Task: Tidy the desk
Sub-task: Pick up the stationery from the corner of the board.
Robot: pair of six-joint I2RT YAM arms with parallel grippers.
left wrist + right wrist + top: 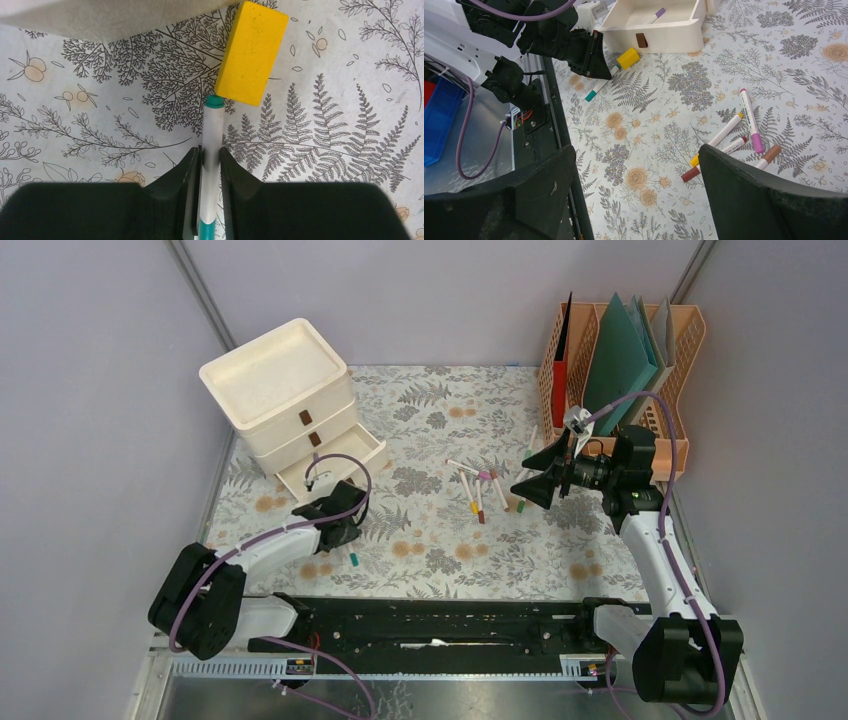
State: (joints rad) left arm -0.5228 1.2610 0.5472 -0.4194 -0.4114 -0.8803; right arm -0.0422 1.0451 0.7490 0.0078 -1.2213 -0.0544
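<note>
The desk is covered by a fern-print cloth. My left gripper is shut on a white marker with teal ends, low over the cloth near the front left. The marker's tip touches a yellow block in front of the white drawer unit, whose bottom drawer is open. My right gripper is open and empty, held above the cloth beside several loose markers.
A purple marker lies in the open drawer. An orange file rack with folders stands at the back right. The loose markers lie scattered mid-desk. A black rail runs along the front edge.
</note>
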